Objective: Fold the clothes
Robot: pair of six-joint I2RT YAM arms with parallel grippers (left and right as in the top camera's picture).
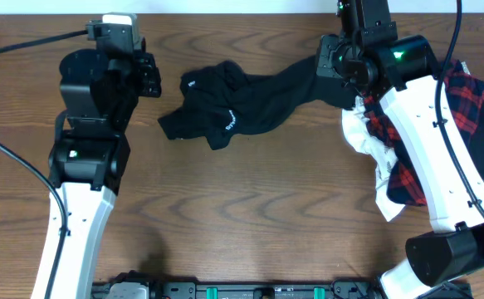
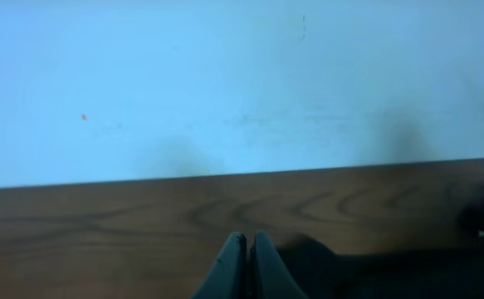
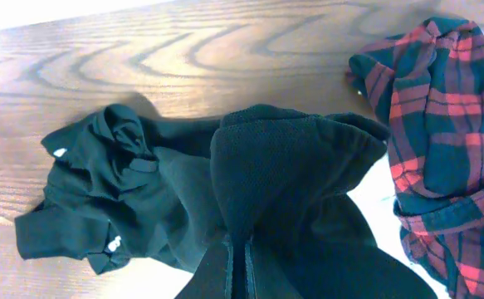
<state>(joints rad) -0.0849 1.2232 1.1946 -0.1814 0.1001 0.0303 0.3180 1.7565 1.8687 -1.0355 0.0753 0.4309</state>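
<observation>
Nearest the bases, the brown wood-grain table (image 1: 250, 216) lies bare between the 2 white-and-black arms. Further out on the right, 1 crumpled white cloth piece (image 1: 362, 133) and 1 red-and-navy plaid garment (image 1: 472, 104) are heaped together, partly under the right arm. How they overlap beneath it cannot be told.

The right pincer (image 3: 237, 245) has its fingers together, clamped on a raised fold of the black collared knit shirt (image 3: 283, 166). The fabric stands up in a hump above the tips and sits just beside the plaid garment.

From that grip, the shirt's long axis runs leftward across the table and slightly back toward the bases. It ends in a bunched collar end marked by the small white chest logo (image 1: 229, 123). So the shirt lies wholly to the left of the right pincer, with 1 end held and the other loose on the wood.

That loose end is nearer the left pincer (image 1: 150, 75), which is pressed shut on nothing, close beside the bunch but apart from it. My judgement is that spreading the shirt flat turns on this. The left arm is the one placed to take the free end.

Past both pincers is the table's far edge and a pale blue wall (image 2: 242, 83).
</observation>
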